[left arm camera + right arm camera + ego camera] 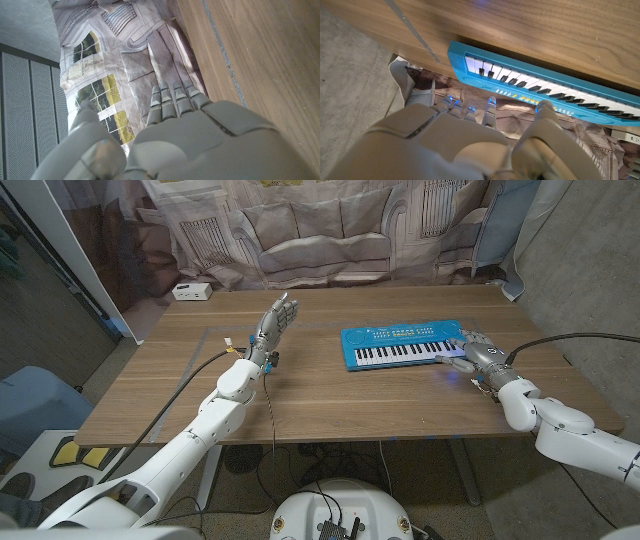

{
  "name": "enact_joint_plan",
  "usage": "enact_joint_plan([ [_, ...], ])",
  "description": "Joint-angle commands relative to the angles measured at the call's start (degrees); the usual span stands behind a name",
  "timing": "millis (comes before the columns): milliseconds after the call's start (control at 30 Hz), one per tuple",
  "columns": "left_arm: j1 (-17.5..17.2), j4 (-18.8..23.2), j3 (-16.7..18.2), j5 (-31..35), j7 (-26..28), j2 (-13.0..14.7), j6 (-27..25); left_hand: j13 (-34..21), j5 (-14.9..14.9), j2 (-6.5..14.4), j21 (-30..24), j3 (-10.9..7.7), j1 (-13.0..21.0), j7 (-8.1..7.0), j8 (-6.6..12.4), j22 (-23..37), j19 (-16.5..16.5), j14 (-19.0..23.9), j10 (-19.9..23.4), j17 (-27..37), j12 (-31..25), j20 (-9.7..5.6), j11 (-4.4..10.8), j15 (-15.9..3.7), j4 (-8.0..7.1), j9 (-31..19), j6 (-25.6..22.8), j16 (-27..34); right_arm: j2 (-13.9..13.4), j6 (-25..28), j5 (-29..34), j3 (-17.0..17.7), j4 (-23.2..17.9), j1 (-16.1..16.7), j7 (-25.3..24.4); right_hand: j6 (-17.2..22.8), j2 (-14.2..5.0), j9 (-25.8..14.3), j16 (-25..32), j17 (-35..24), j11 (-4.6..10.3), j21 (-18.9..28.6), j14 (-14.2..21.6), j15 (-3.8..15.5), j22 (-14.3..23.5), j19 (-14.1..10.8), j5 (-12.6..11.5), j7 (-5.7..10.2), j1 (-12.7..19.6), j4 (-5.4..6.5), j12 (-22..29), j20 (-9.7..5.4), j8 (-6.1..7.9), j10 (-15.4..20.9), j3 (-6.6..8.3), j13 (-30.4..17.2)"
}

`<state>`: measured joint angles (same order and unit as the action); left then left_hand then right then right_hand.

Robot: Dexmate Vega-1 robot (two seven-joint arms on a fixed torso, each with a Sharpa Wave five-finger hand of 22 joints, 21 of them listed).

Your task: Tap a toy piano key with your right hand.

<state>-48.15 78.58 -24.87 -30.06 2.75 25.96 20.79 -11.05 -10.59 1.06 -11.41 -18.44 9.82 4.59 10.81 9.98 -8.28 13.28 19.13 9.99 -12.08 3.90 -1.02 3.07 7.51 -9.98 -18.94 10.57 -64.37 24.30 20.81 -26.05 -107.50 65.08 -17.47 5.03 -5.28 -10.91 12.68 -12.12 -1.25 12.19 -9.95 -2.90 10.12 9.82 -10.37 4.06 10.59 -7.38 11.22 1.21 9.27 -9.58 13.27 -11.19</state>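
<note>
— Blue plastic, white and black keys: the toy piano (403, 346) lies flat on the wooden table (330, 400), on the robot's right half and toward the far edge, keys facing the robot. Where is the right hand (474, 352)?

— At the piano's right end, over the last keys, fingers (452, 360) pointing left along the keyboard. From the head view it seems to touch or nearly touch them; whether a key is pressed I cannot tell. It holds nothing, and the fingers look loosely spread rather than curled.

— And the other one?

— The left hand (274, 321) stands raised near the table's middle, fingers close together and pointing level toward the far edge, empty, well apart from the piano. A small white box (190, 291) sits at the far left corner.

— What could spoil the tap?

— Several fingers over narrow keys: a broad press would likely sound a cluster, not one note. The hand also sits at the very end of the instrument, so a downward push there might land on the blue casing or tip or skid the light toy across the smooth wood. In the right wrist view the keyboard (555, 90) lies beyond the fingertips, so the contact point is hard to judge, and a miss past the end seems possible
</note>
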Motion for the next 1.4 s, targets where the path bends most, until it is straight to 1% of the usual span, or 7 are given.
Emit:
enact_joint_plan([
  [33, -0.02, 0.13, 0.15, -0.14, -0.16, 0.13, 0.01, -0.31, 0.21, 0.68, 0.3, -0.51, 0.23, -0.25, -0.05, 0.3, 0.06, -0.27, 0.15, 0.27, 0.03, 0.75, 0.34, -0.06, -0.08, -0.29, -0.02, 0.11, 0.46, -0.42, -0.81, 0.56, 0.18, 0.48, -1.06, -7.74, 0.31, -0.09, -0.37, -0.16, -0.8, -0.13, -6.65, -0.4, 0.06, 0.39, -0.08, -1.35, 1.06, -0.33, -0.11, -0.43, -0.08, -1.61, 0.56, -0.25],
  [267, -0.18, 0.14, 0.17, -0.32, -0.29, 0.16, 0.0, -0.31, 0.2, 0.75, 0.29, -0.54, 0.25, -0.28, -0.06, 0.31, 0.13, -0.29, -0.08, 0.27, 0.1, 0.89, 0.27, -0.13, -0.09, -0.29, 0.01, 0.11, 0.75, -1.44, -1.45, 1.07, 0.51, 1.0, -2.31, -18.69, 0.39, -0.13, -0.9, -0.25, -1.36, -0.35, -8.05, -0.42, 0.04, 0.0, -0.03, -2.81, 1.43, -0.41, -0.32, -1.39, -0.04, -4.2, 0.77, -0.29],
  [800, -0.81, 1.29, 0.22, -0.07, 0.06, 0.57, -0.1, -0.31, 0.2, 0.96, 0.19, -0.66, 0.36, -0.28, -0.02, 0.32, 0.06, -0.28, 0.03, 0.27, 0.04, 0.59, 0.29, -0.02, -0.09, -0.29, -0.08, 0.12, 0.5, -1.51, -2.02, 2.17, -0.25, 2.41, -3.86, -18.36, 0.43, -0.14, -0.87, -0.25, -1.82, -0.3, -8.17, -0.32, 0.03, -0.43, -0.02, -4.12, 1.58, -0.45, -0.12, -1.86, 1.04, -4.45, 0.83, -0.29],
  [967, -1.11, 1.78, 0.32, -0.04, 0.22, 0.75, -0.12, -0.31, 0.2, 1.01, 0.17, -0.7, 0.4, -0.26, -0.02, 0.32, 0.06, -0.25, 0.08, 0.26, 0.01, 0.54, 0.55, -0.03, -0.08, -0.29, -0.09, 0.13, 0.69, -2.69, -2.61, 2.87, -0.1, 2.95, -5.03, -17.34, 0.5, -0.11, -0.52, -0.17, -2.57, 0.31, -7.14, 0.45, -0.02, -2.54, -0.03, -5.01, 1.77, -0.52, 0.52, -2.96, 1.71, -3.19, 0.9, -0.27],
  [1200, -1.57, 2.47, 0.48, 0.01, 0.49, 1.07, -0.25, -0.32, 0.21, 1.07, 0.15, -0.75, 0.44, -0.24, -0.03, 0.32, 0.07, -0.26, 0.06, 0.26, 0.01, 0.52, 0.32, -0.02, -0.07, -0.29, -0.06, 0.13, 1.34, -4.62, -3.47, 3.79, 0.43, 3.59, -6.79, -16.79, 0.55, -0.08, -0.3, -0.1, -3.1, 0.42, -6.34, 0.48, -0.08, -3.32, -0.06, -6.11, 1.96, -0.61, 0.9, -2.93, 1.95, -2.25, 0.96, -0.26],
  [1300, -1.67, 2.68, 0.5, 0.01, 0.55, 1.16, -0.37, -0.32, 0.22, 1.09, 0.16, -0.76, 0.46, -0.2, -0.03, 0.32, 0.11, -0.23, 0.04, 0.26, 0.01, 0.48, 0.33, 0.04, -0.07, -0.29, -0.06, 0.14, 1.98, -5.49, -3.73, 4.34, 0.71, 3.99, -8.26, -15.05, 0.78, -0.03, 0.16, 0.08, -3.35, 0.92, -4.41, 0.91, -0.17, -5.85, -0.18, -6.75, 2.47, -0.86, 1.55, -3.19, 2.52, -0.31, 1.09, -0.23],
  [1400, -1.7, 2.71, 0.53, -0.12, 0.46, 1.17, -0.42, -0.32, 0.22, 1.12, 0.14, -0.78, 0.48, -0.15, -0.03, 0.32, 0.08, -0.24, 0.1, 0.26, -0.01, 0.19, 0.28, 0.03, -0.07, -0.29, -0.06, 0.14, 2.45, -5.95, -4.36, 4.81, 0.69, 4.15, -8.56, -13.34, 0.86, 0.0, 0.12, 0.16, -3.82, 0.85, -4.05, 0.88, -0.19, -6.32, -0.22, -6.87, 2.73, -0.96, 1.8, -3.25, 3.05, 0.6, 1.16, -0.21],
])
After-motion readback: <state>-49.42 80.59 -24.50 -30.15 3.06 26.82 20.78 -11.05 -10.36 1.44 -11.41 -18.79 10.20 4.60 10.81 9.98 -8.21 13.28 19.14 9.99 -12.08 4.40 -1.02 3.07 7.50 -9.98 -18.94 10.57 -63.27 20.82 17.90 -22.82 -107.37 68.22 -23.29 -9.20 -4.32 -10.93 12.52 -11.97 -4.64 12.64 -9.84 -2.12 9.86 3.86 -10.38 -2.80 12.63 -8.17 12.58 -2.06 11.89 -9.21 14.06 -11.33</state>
